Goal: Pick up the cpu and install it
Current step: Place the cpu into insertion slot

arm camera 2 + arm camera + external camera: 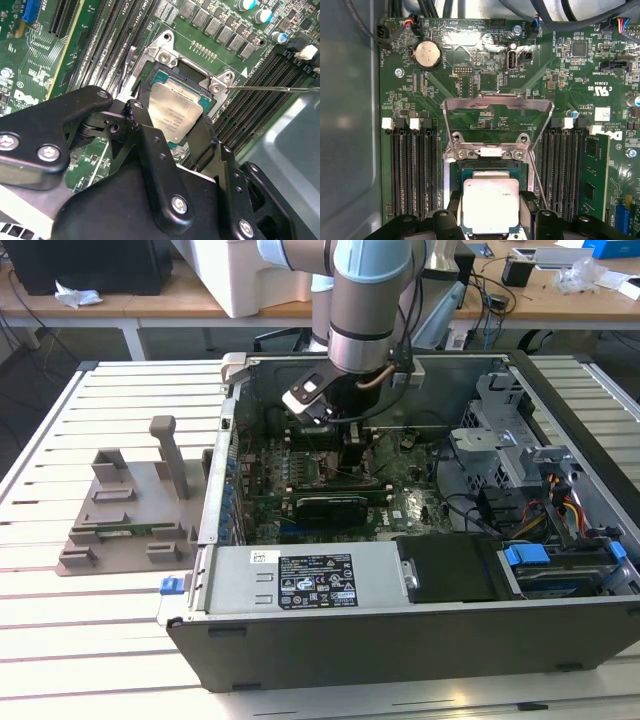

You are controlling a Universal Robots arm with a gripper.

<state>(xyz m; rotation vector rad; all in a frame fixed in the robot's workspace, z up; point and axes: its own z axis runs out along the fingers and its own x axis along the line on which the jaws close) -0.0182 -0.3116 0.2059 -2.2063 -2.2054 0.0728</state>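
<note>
The cpu (176, 107) (491, 202) is a flat square chip with a silvery top and a thin green rim. It sits over the motherboard's open socket (490, 159), and I cannot tell whether it rests in the socket or hangs just above it. My gripper (175, 120) (491, 217) is part open around the cpu, one black finger (145, 125) beside each of two opposite edges. In the exterior view the gripper (352, 445) reaches down into the open computer case (400, 625), over the middle of the board.
The socket's metal load plate (497, 107) stands flipped up beyond the socket, and its thin lever (270, 89) sticks out sideways. Memory slots (412, 170) flank the socket, one holding a green stick (594, 175). A black graphics card (335, 505) lies nearby. A grey fixture (130, 510) stands outside the case.
</note>
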